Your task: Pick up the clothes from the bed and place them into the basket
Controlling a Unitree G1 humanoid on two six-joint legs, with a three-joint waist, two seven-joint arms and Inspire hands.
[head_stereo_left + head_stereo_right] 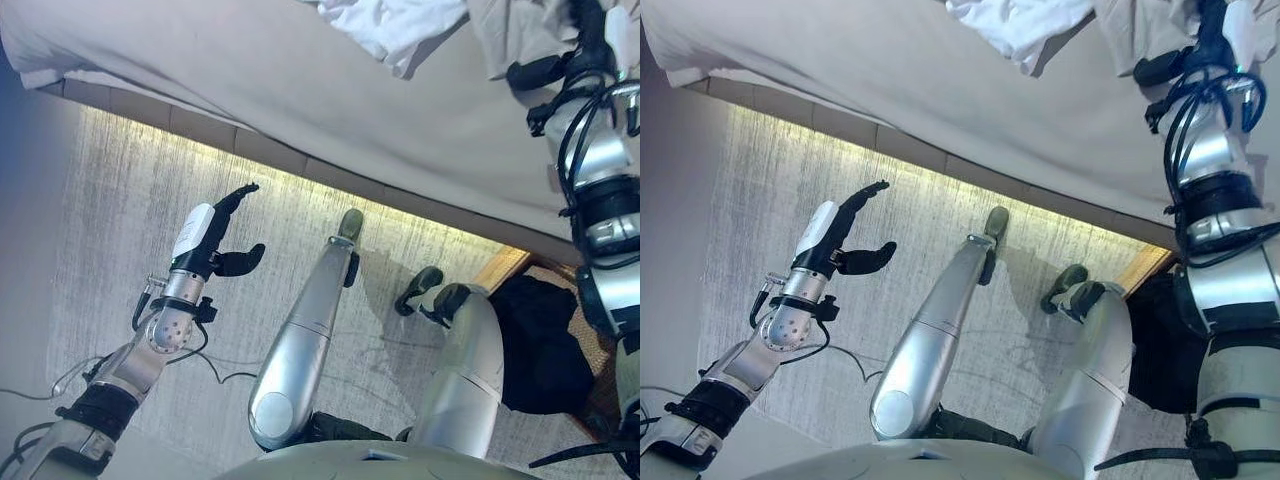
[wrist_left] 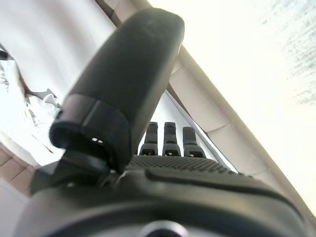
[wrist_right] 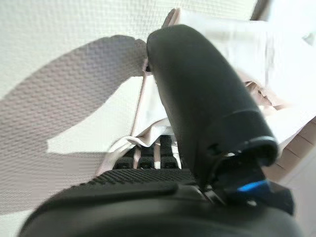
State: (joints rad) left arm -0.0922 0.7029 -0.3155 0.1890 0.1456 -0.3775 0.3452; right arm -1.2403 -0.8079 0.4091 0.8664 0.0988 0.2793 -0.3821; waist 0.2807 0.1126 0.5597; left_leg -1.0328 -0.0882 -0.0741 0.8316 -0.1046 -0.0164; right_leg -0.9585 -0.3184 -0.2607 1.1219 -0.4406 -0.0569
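My right hand [image 1: 590,45] is up on the bed [image 1: 300,90] near its far right corner, fingers [image 3: 148,155] open against beige cloth [image 3: 232,54] w/ white clothes [image 1: 390,25] just beside. Left hand [image 1: 215,240] hangs over the floor, fingers apart, holding nothing. Basket [image 1: 590,350] sits by the bed's edge w/ a black garment [image 1: 540,340] in it.

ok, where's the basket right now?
In the left eye view the basket sits on the floor at lower right, just below the bed edge under the right arm, with a black garment in it.

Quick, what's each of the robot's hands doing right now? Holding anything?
Left hand: open and empty, raised over the floor beside the bed.
Right hand: reaching into the light garment on the bed; its fingers are open at the cloth, not gripping it.
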